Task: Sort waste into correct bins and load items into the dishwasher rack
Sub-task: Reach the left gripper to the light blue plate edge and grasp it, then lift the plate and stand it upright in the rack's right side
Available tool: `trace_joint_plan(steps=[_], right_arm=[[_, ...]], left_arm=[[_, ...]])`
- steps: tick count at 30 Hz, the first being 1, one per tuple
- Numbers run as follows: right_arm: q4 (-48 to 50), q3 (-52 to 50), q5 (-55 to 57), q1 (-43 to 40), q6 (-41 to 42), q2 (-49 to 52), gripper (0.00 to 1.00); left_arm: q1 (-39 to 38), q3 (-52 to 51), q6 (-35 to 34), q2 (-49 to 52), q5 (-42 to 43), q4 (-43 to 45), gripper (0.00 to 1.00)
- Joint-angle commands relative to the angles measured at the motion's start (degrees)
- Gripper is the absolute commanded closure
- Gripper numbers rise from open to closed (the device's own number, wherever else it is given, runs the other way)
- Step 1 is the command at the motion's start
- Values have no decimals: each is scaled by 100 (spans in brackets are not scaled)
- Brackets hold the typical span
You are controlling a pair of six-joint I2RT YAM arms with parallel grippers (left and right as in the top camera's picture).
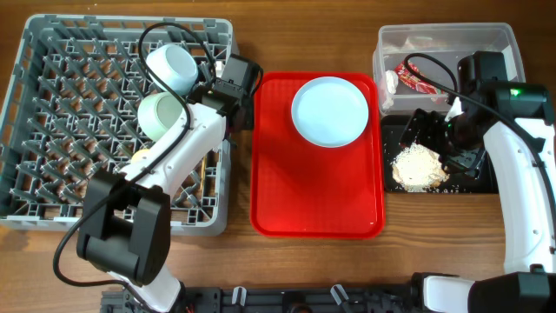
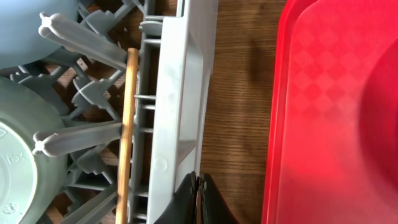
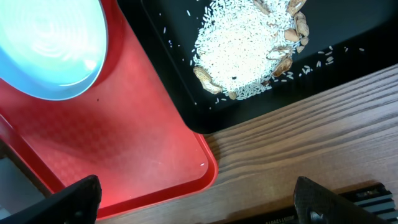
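Hovering my L gripper [image 2: 198, 190], jaws pressed together, by rack [image 2: 180, 93] rim; R gripper [image 3: 196, 186] spread, rice [image 3: 242, 50] at 12 o'clock.

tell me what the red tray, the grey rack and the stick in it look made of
Red tray: plastic, semi-gloss, embossed diamond texture with soft highlights. Grey rack: moulded plastic, matte, pegs formed in one piece. Stick: probably wood or bamboo, matte tan, unpainted.

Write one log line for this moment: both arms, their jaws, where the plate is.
left gripper: jaws shut, at rack edge | right gripper: jaws open, by black tray | plate: on red tray
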Motion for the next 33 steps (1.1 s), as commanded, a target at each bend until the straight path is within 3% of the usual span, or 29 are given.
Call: trace_joint_plan(steps=[1,3,6,7,11,13,18,20,21,22,24,25,26,31,33], right_arm=[[-22,50,-74,-7,-66,-74,0],[-22,50,-72,-7,-162,-74,0],[13,50,-68,-7,-107,-74,0],[61,50,0,-9,57,-74,0],[151,50,166,-13,195,-74,0],[151,50,166,-13,195,-74,0],[140,50,-9,-13,138,-74,0],[125,50,-7,-13,133,-74,0],[127,50,-7,-13,133,-74,0],[131,50,-7,-13,133,-74,0],[129,50,-7,-13,133,-74,0],[129,50,-7,-13,131,-74,0],[129,50,-7,-13,131,-74,0],[127,50,-4,-13,68,-74,0],[127,50,-7,-13,17,-74,0]], left_arm=[[87,-28,39,-129,-20,-11,67],[-131,111,238,-404,675,192,61],[-651,129,542,-573,1757,879,65],[-890,127,693,-498,1847,1047,56],[-1864,125,1967,57,1878,1567,40],[-2142,122,2260,407,1880,1720,28],[-2452,122,3060,1239,1838,2046,19],[-2420,122,3032,1434,1657,2017,24],[-2402,122,3034,1458,1659,1880,34],[-2400,122,3034,1460,1657,1679,49],[-2400,122,3034,1458,1467,1307,65],[-2400,122,3034,1458,1202,1097,83],[-2400,122,3032,1458,1093,1051,95],[-2400,125,3008,1423,1056,990,96],[-2400,151,2575,1141,1058,903,96]])
